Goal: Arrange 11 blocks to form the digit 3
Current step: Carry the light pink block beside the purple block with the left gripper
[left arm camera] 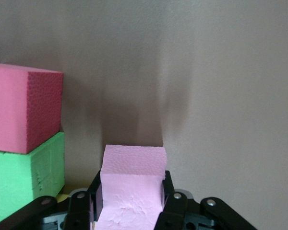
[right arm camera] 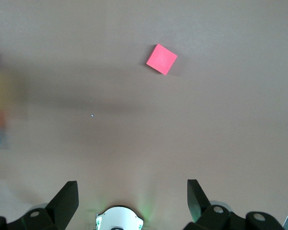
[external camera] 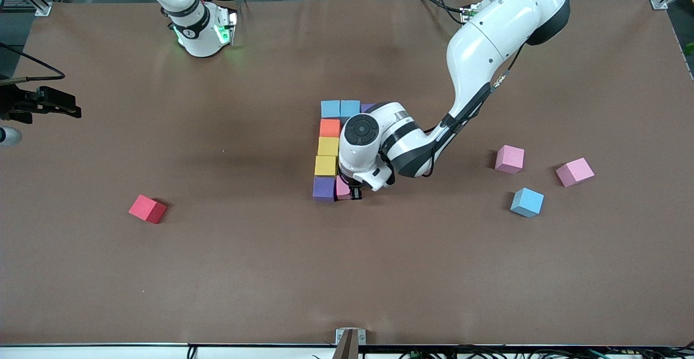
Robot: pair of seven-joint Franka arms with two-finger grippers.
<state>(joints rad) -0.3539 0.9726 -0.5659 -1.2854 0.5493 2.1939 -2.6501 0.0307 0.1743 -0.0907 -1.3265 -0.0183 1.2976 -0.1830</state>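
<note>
Digit 3 partly built mid-table: I see blue pair, then orange, two yellow, purple block in column. Left gripper clamps pink block, low, just beside purple one. Rest hidden under wrist. Loose: red block, two pink, one blue. No containers. Right gripper waits, spread wide, empty.

Brown matte table with foam cubes on it.
Mid-table sits a joined cluster: two blue foam cubes, then an orange, two yellow and a purple cube in a column. A red cube lies alone toward the right arm's end; two pink cubes and a light-blue one toward the left arm's.
</note>
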